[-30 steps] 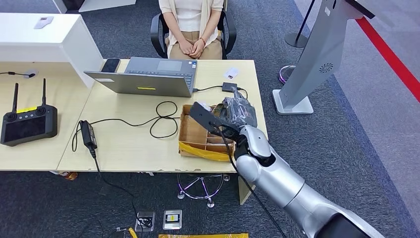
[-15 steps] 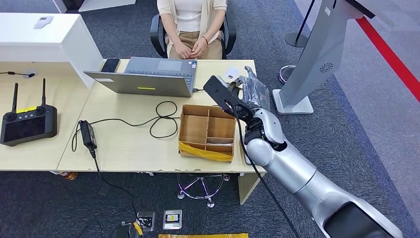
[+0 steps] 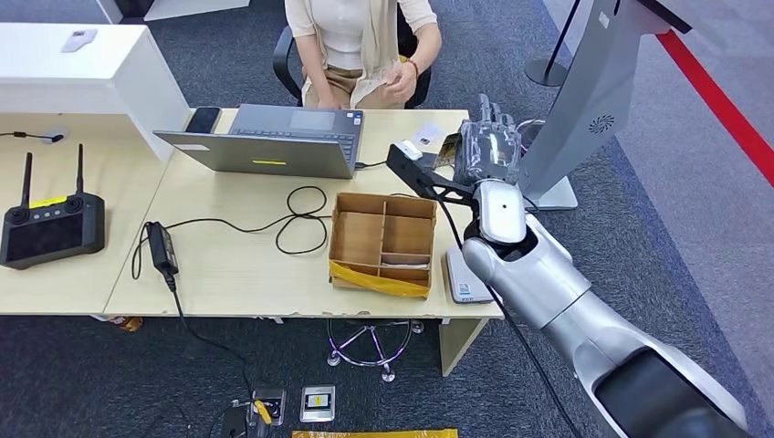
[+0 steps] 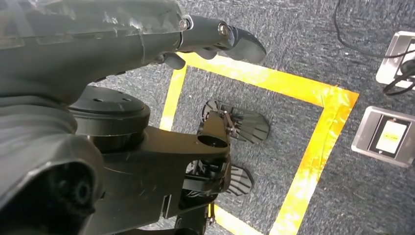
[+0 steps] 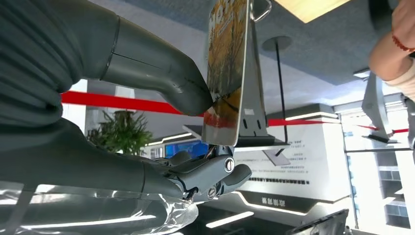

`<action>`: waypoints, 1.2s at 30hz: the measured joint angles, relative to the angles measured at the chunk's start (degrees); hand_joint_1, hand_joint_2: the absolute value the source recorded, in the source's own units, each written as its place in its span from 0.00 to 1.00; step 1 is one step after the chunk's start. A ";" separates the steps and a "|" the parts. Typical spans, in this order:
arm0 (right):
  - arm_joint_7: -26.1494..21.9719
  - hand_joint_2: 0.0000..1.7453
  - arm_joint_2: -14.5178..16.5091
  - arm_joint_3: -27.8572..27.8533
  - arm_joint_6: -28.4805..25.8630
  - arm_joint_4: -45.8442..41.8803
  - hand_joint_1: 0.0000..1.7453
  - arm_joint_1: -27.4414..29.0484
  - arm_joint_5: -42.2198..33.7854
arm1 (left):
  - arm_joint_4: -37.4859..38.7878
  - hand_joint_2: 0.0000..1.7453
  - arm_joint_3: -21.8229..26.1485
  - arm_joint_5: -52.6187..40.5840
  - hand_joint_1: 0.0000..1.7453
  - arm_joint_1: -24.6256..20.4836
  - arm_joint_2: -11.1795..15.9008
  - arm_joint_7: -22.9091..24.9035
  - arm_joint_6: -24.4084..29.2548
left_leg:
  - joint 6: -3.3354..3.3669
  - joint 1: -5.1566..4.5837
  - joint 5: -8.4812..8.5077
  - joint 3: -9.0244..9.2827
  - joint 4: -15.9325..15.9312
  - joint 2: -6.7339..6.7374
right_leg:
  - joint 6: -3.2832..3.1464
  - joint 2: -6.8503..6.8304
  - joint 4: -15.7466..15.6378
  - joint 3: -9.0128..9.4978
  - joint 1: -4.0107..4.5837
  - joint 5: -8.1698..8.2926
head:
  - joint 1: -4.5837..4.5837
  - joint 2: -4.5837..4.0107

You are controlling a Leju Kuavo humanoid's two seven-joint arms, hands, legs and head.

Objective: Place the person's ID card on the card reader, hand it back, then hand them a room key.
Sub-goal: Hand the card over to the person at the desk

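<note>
The right hand (image 3: 490, 146) is reaching past the far right corner of the tabletop (image 3: 228, 265), toward the seated person (image 3: 360, 36). In the right wrist view its thumb and fingers (image 5: 215, 177) are pinching a card (image 5: 225, 73) by one end, so that most of the card's length is projecting free beyond the grip; this is judged to leave the person a clear edge to take. The printed, picture-like face suggests a room key, though whether it is the key or the ID card cannot be told. The person's hand (image 3: 399, 82) is lifting over the lap, apart from the card. A small white card (image 3: 425, 136) is lying on the tabletop by the far right corner, next to a small dark device that may be the card reader; this cannot be confirmed.

The divided cardboard box (image 3: 382, 242) is standing near the front right of the tabletop. Its compartments are appearing mostly bare, with something flat and pale lying in one of the near right compartments; what it is cannot be told.

The left hand (image 4: 215, 39) is hanging over the floor, its fingers curled in on nothing.
</note>
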 joint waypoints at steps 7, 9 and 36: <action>0.01 1.00 1.32 -2.77 2.63 -0.01 1.00 1.55 3.62 | 0.00 0.00 0.01 1.08 0.00 0.01 -0.14 -0.90 0.61 | 0.00 0.01 0.00 0.01 -0.01 0.00 | 0.00 0.00 0.01 0.00 0.01 0.00 | -0.01 0.00; 0.01 1.00 1.64 -3.43 3.35 -0.36 1.00 2.01 4.02 | 0.00 0.00 0.02 1.38 0.00 0.02 -0.19 -0.92 0.65 | -0.01 0.01 0.01 0.01 -0.01 0.00 | 0.00 0.00 0.01 0.00 0.01 0.00 | 0.00 0.00; 0.02 0.50 2.79 -10.03 7.41 -7.81 0.44 7.92 10.12 | 0.00 0.00 0.09 1.85 0.00 0.11 -0.32 -0.93 0.62 | 0.00 0.01 0.01 0.02 0.00 0.00 | 0.00 0.00 0.00 -0.01 0.01 0.00 | 0.00 0.00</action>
